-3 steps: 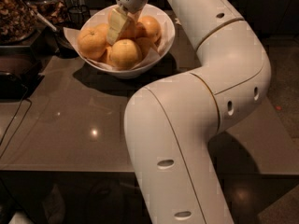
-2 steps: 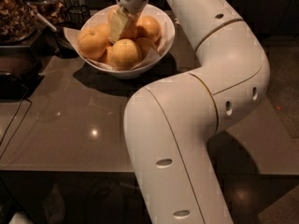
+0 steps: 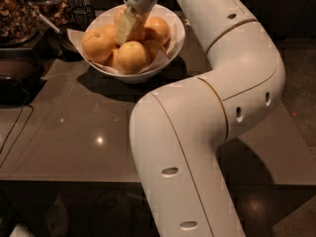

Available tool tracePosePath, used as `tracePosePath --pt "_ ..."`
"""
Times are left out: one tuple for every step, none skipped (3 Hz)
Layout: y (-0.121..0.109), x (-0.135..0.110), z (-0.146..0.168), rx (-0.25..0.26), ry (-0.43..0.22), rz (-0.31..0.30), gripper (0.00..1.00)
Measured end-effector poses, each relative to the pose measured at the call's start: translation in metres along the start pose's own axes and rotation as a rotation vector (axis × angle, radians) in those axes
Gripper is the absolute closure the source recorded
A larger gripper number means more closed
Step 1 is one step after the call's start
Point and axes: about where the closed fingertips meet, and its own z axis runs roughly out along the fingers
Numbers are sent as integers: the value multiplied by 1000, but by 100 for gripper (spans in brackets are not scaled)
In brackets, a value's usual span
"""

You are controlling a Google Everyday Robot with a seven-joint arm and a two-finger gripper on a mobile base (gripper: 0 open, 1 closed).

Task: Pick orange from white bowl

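The big white arm (image 3: 232, 88) bends up from the bottom of the frame and over the grey-brown counter (image 3: 69, 132) to the top centre, where the gripper (image 3: 126, 28) hangs nose-down inside the white bowl (image 3: 170, 53) and is pressed in among the piled fruit. Whether it has closed on anything I cannot tell from here. The orange (image 3: 159, 29) lies in the bowl just right of the gripper on the white paper lining (image 3: 74, 34), with another deep-coloured one (image 3: 98, 44) at the left and a paler, yellowish one (image 3: 131, 56) in front — dark containers (image 3: 17, 11) crowd the upper left corner.
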Motion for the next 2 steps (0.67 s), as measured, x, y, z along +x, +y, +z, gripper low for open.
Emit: tracePosePath --pt "-1 -7 -20 -31 -145 -30 100" --pt "6 -5 -56 -85 -321 -84 100"
